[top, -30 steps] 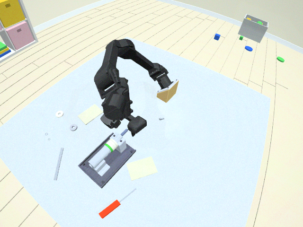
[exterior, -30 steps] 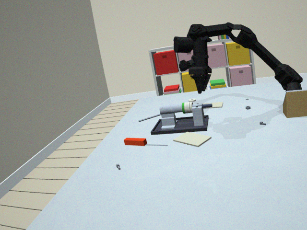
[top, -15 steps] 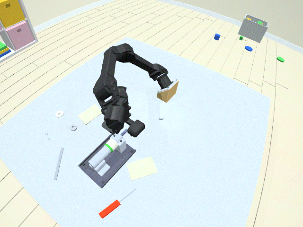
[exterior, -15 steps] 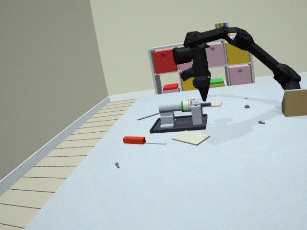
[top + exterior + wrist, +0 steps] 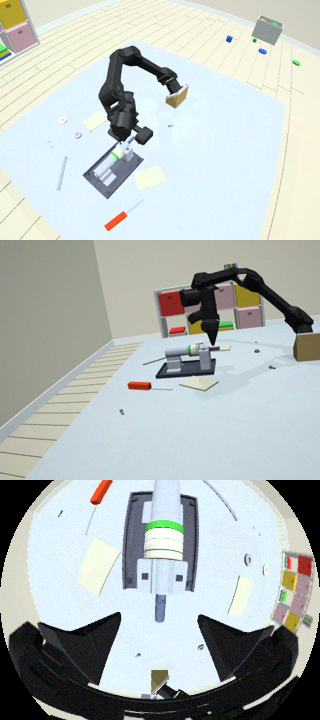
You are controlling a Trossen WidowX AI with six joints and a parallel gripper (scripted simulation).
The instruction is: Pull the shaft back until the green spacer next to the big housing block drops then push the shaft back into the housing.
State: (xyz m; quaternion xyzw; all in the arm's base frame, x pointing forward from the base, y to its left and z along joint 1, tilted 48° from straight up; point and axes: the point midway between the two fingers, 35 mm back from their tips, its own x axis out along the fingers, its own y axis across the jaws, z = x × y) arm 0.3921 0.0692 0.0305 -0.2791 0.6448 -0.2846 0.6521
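Note:
The light grey cylindrical housing [image 5: 104,166] [image 5: 177,351] [image 5: 167,500] sits on its stand in a dark tray [image 5: 107,196] [image 5: 185,375] [image 5: 128,550]. The green spacer [image 5: 115,155] [image 5: 189,350] [image 5: 165,527] is on the housing's end. White spacers [image 5: 195,350] [image 5: 163,544] lie between it and the grey end block [image 5: 128,154] [image 5: 205,360] [image 5: 162,575]. The dark blue-grey shaft [image 5: 132,139] [image 5: 215,348] [image 5: 160,611] sticks out beyond that block. My gripper [image 5: 131,141] [image 5: 212,344] [image 5: 160,617] is open and empty, pointing down, its fingertips to either side of the shaft's free end and around or just above its height.
A red-handled screwdriver [image 5: 115,220] [image 5: 139,385] [image 5: 100,492] and a cream card [image 5: 149,178] [image 5: 199,383] [image 5: 99,567] lie on one side of the tray. A second card [image 5: 95,120] [image 5: 240,595], rings and a grey strip [image 5: 62,173] lie on the other.

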